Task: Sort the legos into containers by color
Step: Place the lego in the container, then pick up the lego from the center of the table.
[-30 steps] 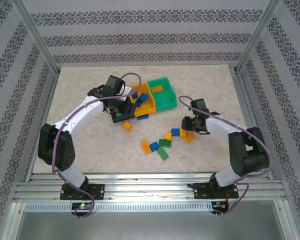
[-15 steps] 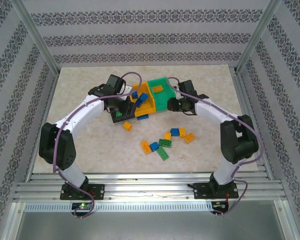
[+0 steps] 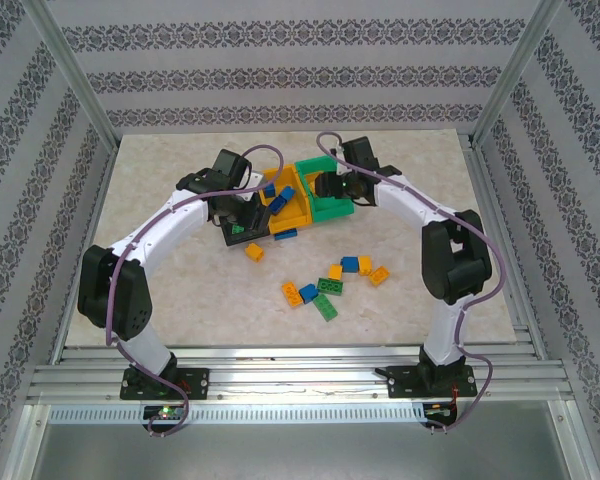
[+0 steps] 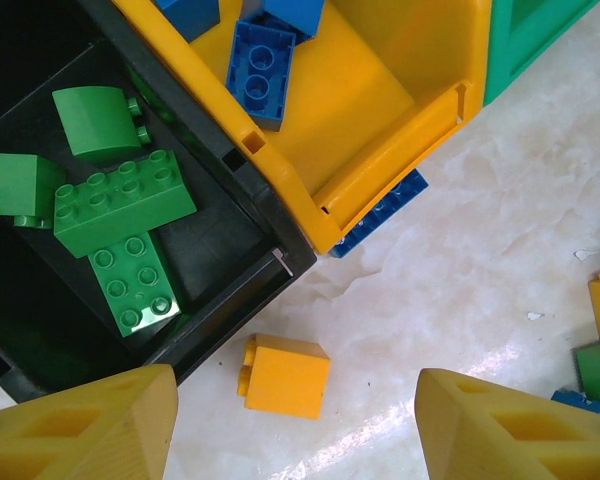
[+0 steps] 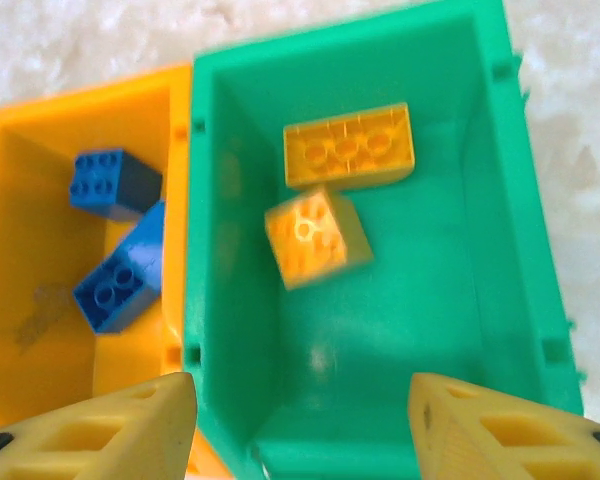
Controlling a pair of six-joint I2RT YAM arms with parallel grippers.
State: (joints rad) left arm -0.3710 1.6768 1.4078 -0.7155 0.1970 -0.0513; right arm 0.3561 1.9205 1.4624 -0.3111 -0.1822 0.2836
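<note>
Right claw [image 5: 300,438]: apart, over green plastic bin [image 5: 420,340]
Orange studded brick [image 5: 315,238]: blurred, inside
Left claw [image 4: 300,428]: apart, over marbled tabletop [image 4: 460,250]

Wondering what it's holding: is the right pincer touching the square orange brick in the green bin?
Apart. Right wrist view: right pincer open, green bin floor showing between its fingertips and the square orange brick.

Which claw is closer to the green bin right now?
Right. The right claw hangs directly over the green bin; the left claw is by the black bin, at the row's other end.
</note>
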